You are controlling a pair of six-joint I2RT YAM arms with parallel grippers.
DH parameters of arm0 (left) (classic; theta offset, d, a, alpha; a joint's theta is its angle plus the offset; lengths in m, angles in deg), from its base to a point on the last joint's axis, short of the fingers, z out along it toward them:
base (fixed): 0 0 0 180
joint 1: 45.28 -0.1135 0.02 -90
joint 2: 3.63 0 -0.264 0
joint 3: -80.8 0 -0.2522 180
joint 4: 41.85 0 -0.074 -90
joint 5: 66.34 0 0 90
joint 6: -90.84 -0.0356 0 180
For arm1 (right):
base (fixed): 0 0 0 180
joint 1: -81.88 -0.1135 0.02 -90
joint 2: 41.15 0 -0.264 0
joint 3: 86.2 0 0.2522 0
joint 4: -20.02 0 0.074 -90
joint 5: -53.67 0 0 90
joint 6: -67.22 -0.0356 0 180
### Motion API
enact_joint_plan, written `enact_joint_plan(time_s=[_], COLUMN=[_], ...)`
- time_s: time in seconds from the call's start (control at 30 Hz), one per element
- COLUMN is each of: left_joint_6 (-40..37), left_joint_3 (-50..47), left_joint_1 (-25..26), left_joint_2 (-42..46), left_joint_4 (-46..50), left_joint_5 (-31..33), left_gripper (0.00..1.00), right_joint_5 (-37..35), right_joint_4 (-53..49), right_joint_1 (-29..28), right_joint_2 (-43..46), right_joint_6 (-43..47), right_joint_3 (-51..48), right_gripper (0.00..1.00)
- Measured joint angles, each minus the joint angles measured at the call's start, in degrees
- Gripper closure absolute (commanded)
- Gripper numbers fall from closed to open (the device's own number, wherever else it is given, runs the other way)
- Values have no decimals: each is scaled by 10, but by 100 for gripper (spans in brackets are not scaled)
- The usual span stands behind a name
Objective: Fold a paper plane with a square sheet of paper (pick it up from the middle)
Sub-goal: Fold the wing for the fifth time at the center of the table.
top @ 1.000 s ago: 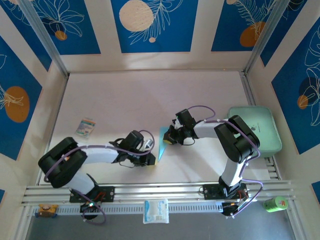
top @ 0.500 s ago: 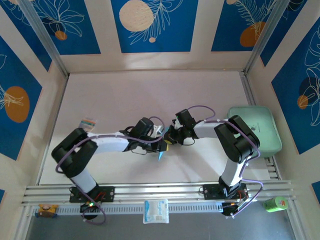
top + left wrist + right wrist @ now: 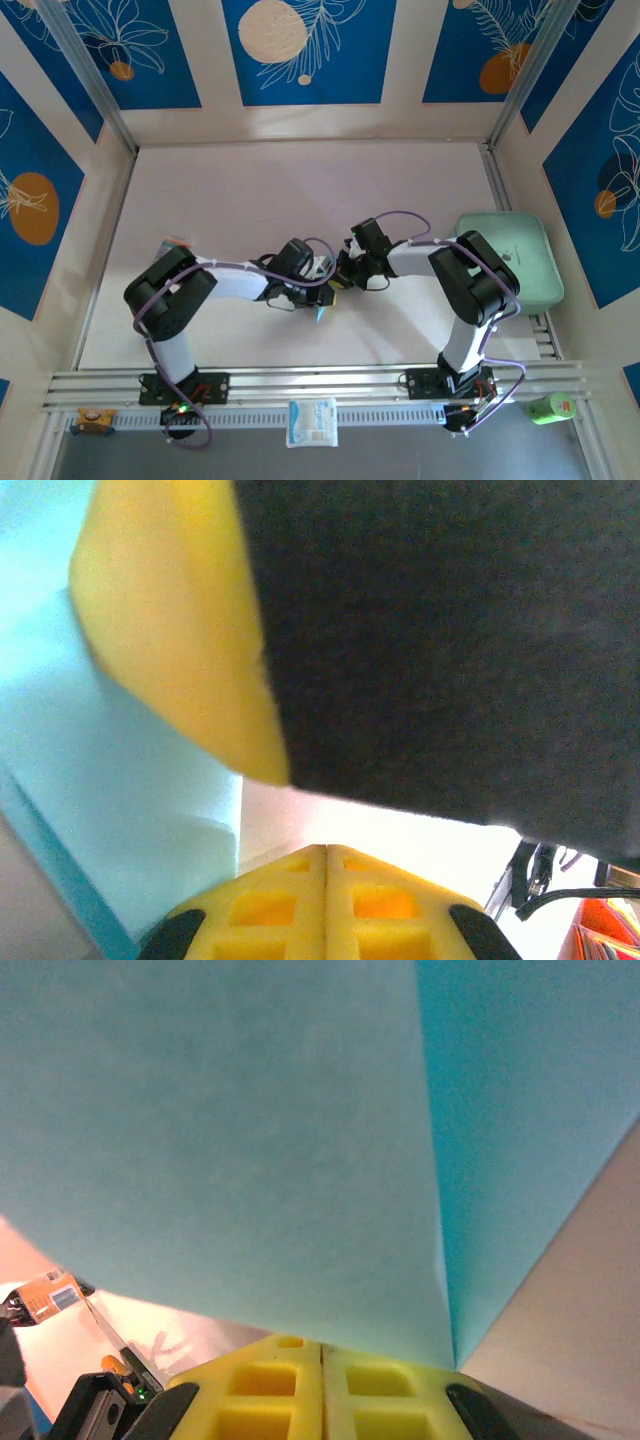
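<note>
Creasing cleanly requires a firm anchor: the right pincer (image 3: 322,1345) is clenched on the thin light blue folded paper sheet (image 3: 230,1130), which rises just ahead of its fingertips. The left pincer (image 3: 325,852) is clenched, apparently on nothing, with the sheet at its left. Run it along the fold without tugging.

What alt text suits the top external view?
Over a white table, a robot's left end effector and right end effector meet, both shut at a light blue paper whose tip pokes out below them. A mint-green tray sits at the right edge.

Paper plane (image 3: 321,311) mid-table between left pincer (image 3: 325,855), right pincer (image 3: 322,1346); tray (image 3: 528,252) far right.
</note>
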Motion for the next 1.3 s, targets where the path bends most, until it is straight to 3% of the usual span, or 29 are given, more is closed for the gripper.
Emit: enact_joint_plan(time_s=[0.5, 0.93, 1.1, 1.3], left_joint_6=[36, 14, 13, 11], left_joint_3=[-111, -157, -150, -78], left_joint_1=[-3, 4, 4, -13], left_joint_2=[37, 135, 186, 145], left_joint_4=[-123, 9, 19, 9], left_joint_5=[-10, -15, -15, -11], left_gripper=[94, 95, 95, 94], right_joint_5=[0, 0, 0, 0], right_joint_4=[0, 0, 0, 0], right_joint_1=[0, 0, 0, 0], right_joint_2=[1, 1, 1, 1], right_joint_6=[-2, -2, -2, -2], right_joint_3=[-1, -1, -1, -1], right_gripper=[92, 92, 92, 92])
